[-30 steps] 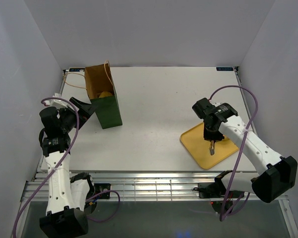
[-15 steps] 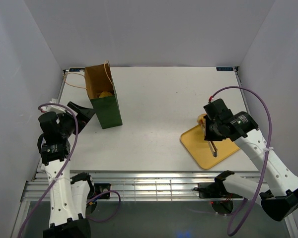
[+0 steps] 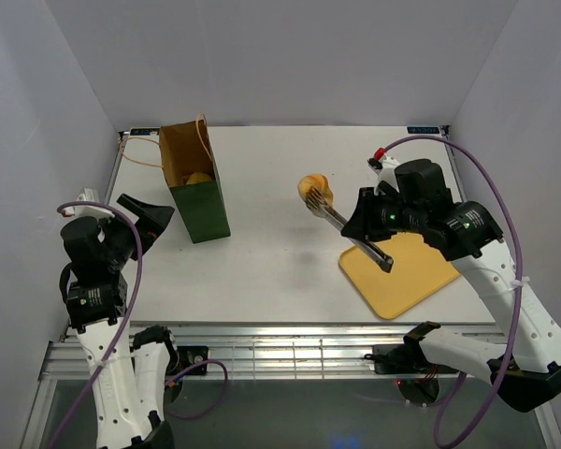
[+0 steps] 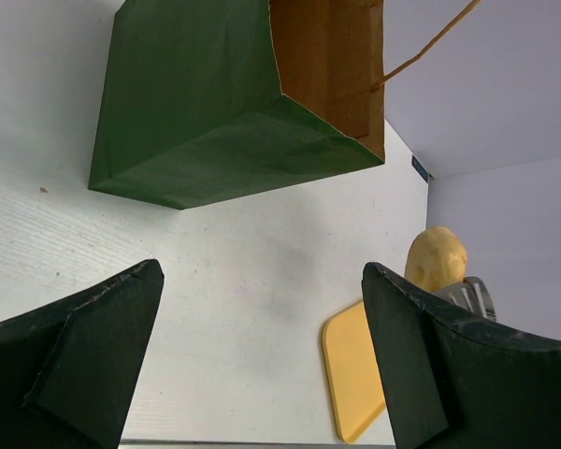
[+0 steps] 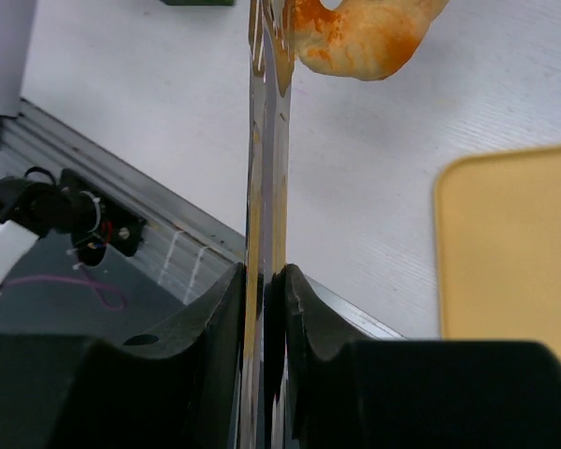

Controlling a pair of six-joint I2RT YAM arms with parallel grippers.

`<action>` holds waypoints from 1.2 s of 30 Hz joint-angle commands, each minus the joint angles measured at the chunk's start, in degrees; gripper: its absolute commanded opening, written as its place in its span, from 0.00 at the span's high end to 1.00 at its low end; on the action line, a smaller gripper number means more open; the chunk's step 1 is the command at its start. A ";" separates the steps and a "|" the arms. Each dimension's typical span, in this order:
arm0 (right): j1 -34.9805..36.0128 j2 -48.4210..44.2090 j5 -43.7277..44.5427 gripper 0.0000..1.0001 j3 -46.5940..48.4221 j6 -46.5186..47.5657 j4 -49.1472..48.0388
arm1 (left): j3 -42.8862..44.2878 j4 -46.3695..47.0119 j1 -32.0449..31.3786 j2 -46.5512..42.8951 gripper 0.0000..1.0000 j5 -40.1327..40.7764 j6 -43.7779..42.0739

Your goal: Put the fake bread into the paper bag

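Golden bun (image 3: pixel 312 189) aloft (green bag (image 3: pixel 202 210) upright)

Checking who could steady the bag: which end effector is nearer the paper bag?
Left. The left end effector sits open just beside the paper bag; the right end effector is far across the table, gripping tongs that hold a bread piece.

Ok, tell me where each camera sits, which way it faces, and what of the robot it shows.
Top external: above and behind the bases, looking down on the white table; left arm and right arm show.
Left wrist: on the left arm, facing the upright dark green paper bag; black fingers of the open left end effector frame the view.
Right wrist: looks along the long metal tongs clamped in the right end effector to the golden-brown toy bread piece.
Shared: both wrist views catch bread, tongs and the flat yellow tray.
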State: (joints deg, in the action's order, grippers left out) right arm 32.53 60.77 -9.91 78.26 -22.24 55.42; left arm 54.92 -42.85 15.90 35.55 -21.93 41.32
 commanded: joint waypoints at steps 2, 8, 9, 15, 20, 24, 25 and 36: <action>0.69 0.05 -11.70 0.92 3.39 0.27 -10.50 | 2.30 -3.20 -0.17 0.49 0.02 2.07 -1.86; 1.30 1.10 -21.98 0.92 2.60 -2.80 -20.50 | 0.63 -3.12 -0.17 0.48 0.02 2.33 -1.07; 1.65 1.45 -24.25 0.92 2.77 -3.59 -21.66 | 0.37 -3.03 -0.17 0.48 0.02 2.42 -1.07; 2.53 3.65 -31.90 0.92 4.80 -6.76 -31.83 | 0.02 -3.29 -0.08 0.31 0.02 3.21 -1.86; 2.97 6.45 -36.84 0.92 5.59 -12.73 -41.96 | 0.02 -3.38 -0.17 0.66 0.02 3.65 -2.03; 3.32 9.62 -39.56 0.92 7.61 -15.81 -47.68 | 0.10 -3.38 -0.17 0.57 0.02 4.00 -2.03; 3.41 10.41 -39.74 0.92 9.00 -16.17 -48.73 | 0.10 -3.38 -0.08 0.57 0.02 4.18 -2.12; 4.99 22.54 -40.19 0.92 20.43 -19.24 -53.65 | 0.28 -2.50 -0.17 1.36 0.02 5.06 -2.38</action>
State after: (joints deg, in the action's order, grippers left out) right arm 36.88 81.67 -48.84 93.71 -40.03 8.51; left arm 54.89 -45.98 15.90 36.49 -17.56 39.70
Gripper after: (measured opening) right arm 0.272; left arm 0.978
